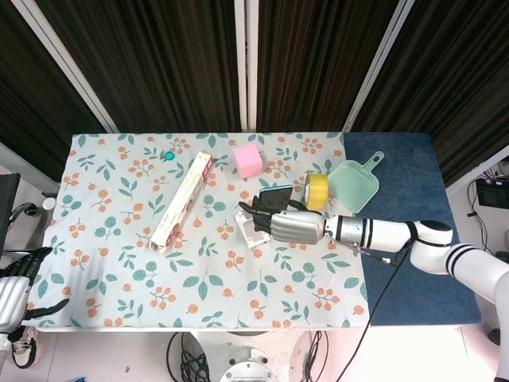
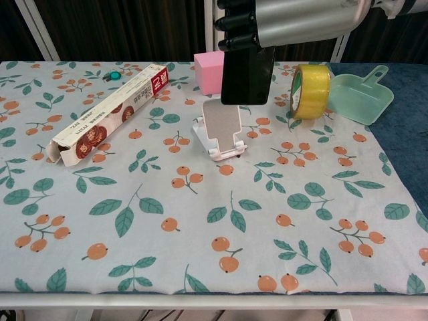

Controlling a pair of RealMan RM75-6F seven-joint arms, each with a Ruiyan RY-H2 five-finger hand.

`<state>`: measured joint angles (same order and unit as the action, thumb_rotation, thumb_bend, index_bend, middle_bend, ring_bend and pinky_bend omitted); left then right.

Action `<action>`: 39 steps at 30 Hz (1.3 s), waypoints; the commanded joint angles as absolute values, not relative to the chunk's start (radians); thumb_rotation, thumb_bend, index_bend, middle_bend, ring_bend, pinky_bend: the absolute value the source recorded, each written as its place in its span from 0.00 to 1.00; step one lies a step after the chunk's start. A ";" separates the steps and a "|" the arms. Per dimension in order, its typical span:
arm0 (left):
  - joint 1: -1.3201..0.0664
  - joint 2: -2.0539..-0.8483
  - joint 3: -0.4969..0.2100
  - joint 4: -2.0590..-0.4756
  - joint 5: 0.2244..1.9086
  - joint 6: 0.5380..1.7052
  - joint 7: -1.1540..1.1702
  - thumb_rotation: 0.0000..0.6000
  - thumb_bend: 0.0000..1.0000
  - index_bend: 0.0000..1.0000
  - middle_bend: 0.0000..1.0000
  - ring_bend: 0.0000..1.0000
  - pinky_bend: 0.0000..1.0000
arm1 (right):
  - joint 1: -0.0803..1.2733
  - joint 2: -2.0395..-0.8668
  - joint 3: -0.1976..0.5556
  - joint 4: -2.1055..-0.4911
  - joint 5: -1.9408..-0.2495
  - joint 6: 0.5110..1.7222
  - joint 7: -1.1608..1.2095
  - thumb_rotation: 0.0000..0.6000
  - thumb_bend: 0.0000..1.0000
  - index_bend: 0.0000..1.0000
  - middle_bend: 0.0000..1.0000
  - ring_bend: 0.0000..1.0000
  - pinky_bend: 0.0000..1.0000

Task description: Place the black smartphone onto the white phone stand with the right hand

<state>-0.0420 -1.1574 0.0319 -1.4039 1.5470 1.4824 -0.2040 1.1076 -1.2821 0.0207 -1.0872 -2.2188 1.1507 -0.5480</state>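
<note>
My right hand (image 1: 293,226) (image 2: 294,21) grips the black smartphone (image 2: 247,75) (image 1: 275,196) by its upper part and holds it upright. The phone's lower edge hangs just above and slightly in front of the top of the white phone stand (image 2: 221,127) (image 1: 251,229), covering the stand's upper right corner in the chest view. The stand sits near the middle of the table with nothing on it. My left hand (image 1: 17,283) hangs off the table's left front corner with its fingers apart and nothing in it.
A long foil-wrap box (image 2: 110,114) lies at the left. A pink cube (image 2: 209,70) stands behind the stand. A yellow tape roll (image 2: 309,91) and a green dustpan (image 2: 360,97) are at the right. A small teal cap (image 2: 114,75) lies at the back left.
</note>
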 commanded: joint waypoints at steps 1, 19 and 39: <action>-0.041 -1.159 0.034 -1.402 1.549 1.482 -0.208 0.81 0.06 0.11 0.12 0.15 0.22 | 1.127 -1.299 0.000 -1.067 -2.233 1.153 -0.519 1.00 0.43 0.49 0.31 0.35 0.00; -0.021 -1.187 0.032 -1.350 1.539 1.496 -0.243 0.81 0.06 0.11 0.12 0.15 0.22 | 1.223 -1.364 -0.066 -0.967 -2.252 1.108 -0.437 1.00 0.43 0.49 0.29 0.32 0.00; -0.014 -1.198 0.024 -1.314 1.522 1.488 -0.251 0.81 0.06 0.11 0.12 0.15 0.22 | 1.280 -1.469 -0.129 -0.837 -2.245 1.120 -0.373 1.00 0.43 0.49 0.27 0.29 0.00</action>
<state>-0.0145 -1.1976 0.0245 -1.3140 1.5222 1.4883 -0.2506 1.2780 -1.4644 -0.1251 -0.8423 -2.2469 1.1180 -0.3761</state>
